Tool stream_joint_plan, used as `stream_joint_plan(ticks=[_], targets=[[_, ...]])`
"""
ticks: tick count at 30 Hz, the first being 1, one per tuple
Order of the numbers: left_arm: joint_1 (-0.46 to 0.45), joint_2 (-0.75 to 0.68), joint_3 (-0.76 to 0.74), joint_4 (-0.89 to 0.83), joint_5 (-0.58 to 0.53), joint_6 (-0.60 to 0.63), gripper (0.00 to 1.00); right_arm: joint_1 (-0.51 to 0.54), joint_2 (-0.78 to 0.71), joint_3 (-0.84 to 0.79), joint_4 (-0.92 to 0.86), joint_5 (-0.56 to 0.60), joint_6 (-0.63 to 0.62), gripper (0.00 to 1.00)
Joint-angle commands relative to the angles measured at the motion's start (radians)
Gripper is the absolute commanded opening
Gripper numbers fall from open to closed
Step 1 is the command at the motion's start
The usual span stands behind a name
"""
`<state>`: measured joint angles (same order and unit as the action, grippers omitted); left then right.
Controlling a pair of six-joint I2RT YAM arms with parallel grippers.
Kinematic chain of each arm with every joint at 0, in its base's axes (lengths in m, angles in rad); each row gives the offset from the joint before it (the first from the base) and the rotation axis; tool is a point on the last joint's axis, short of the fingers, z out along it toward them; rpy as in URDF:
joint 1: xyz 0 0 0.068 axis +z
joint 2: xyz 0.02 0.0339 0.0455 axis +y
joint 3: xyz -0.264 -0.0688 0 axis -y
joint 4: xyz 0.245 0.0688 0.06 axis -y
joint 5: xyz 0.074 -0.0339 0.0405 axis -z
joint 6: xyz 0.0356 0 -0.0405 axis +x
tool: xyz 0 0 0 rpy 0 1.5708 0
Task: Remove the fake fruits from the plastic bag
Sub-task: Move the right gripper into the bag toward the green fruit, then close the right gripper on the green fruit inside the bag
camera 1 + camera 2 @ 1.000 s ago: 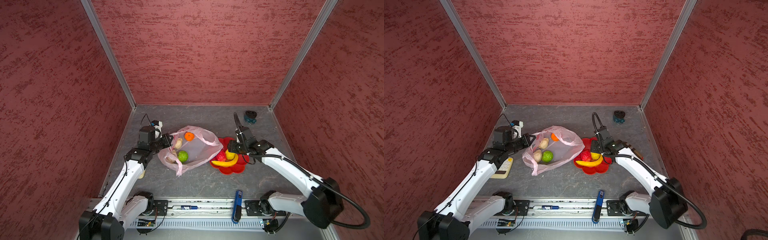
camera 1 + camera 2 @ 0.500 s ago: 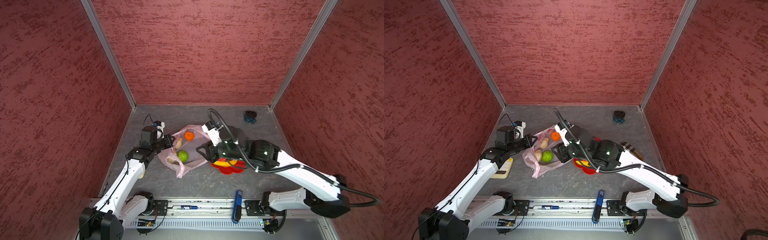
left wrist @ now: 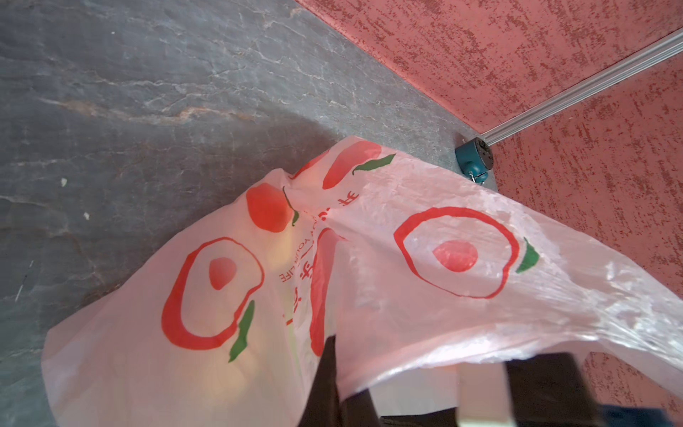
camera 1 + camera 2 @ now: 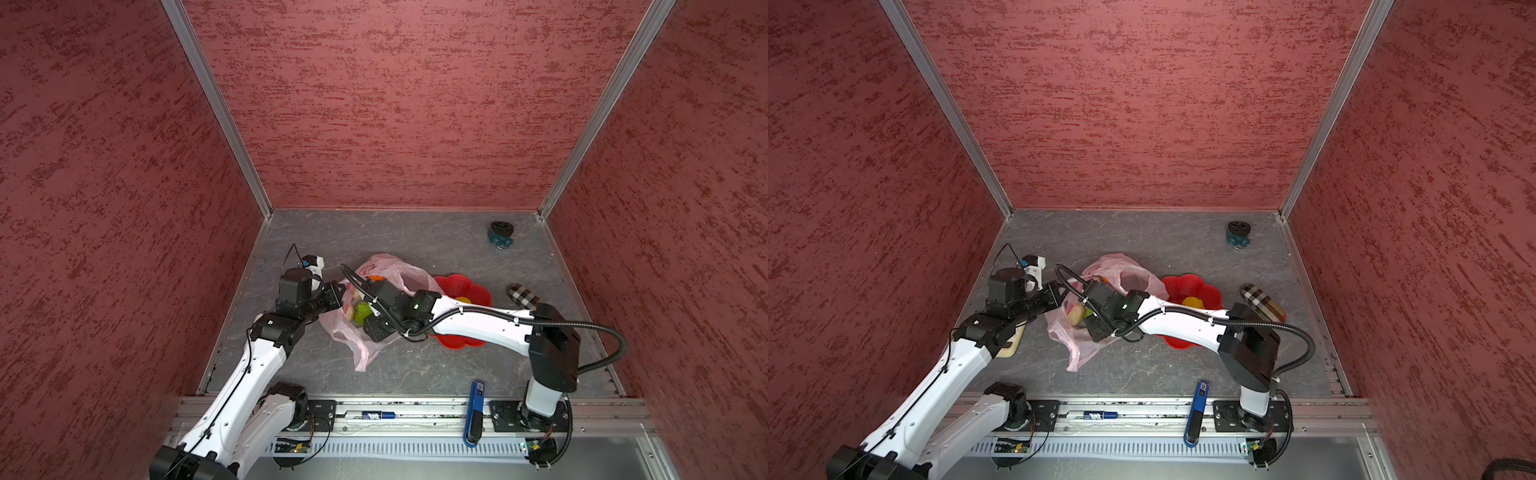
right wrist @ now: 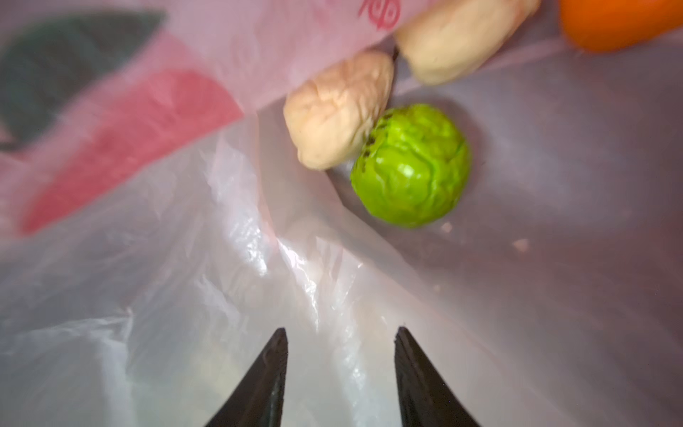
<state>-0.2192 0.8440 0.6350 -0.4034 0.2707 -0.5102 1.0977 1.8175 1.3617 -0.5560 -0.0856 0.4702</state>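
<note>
I've got the left gripper [image 4: 335, 293] pinched shut on the plastic bag [image 4: 411, 275] rim to prop its mouth open. The right gripper [image 5: 340, 332] sits inside, jaws partway apart, holding nothing, aimed at the green fruit [image 5: 410, 166] beside two beige ones [image 5: 338, 129]; the orange [image 5: 621, 22] lies further in.

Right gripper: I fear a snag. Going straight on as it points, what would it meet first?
Probably crinkled film of the bag, just ahead of the open right gripper. The green fruit lies beyond, slightly off that line. Depth is unclear in the wrist view.
</note>
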Motion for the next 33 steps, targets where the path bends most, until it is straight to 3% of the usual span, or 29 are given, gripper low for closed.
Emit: stream_joint_plan(ticks=[1,7,16,24,33], targets=[[-0.004,-0.018,-0.027,0.008,-0.036,-0.027,0.0,-0.002,0.021,-0.054,0.05,-0.094,0.002,0.49],[-0.008,-0.039,-0.07,0.011,-0.047,-0.051,0.0,-0.026,0.0,-0.026,0.017,0.009,0.001,0.55],[-0.017,-0.111,-0.118,0.008,-0.064,-0.055,0.0,-0.092,0.026,0.04,0.109,0.147,0.149,0.71],[-0.019,-0.159,-0.167,0.035,-0.074,-0.053,0.0,-0.107,0.152,0.133,0.162,0.106,0.199,0.83],[-0.024,-0.166,-0.205,0.073,-0.073,-0.074,0.0,-0.108,0.244,0.184,0.173,0.059,0.217,0.84]])
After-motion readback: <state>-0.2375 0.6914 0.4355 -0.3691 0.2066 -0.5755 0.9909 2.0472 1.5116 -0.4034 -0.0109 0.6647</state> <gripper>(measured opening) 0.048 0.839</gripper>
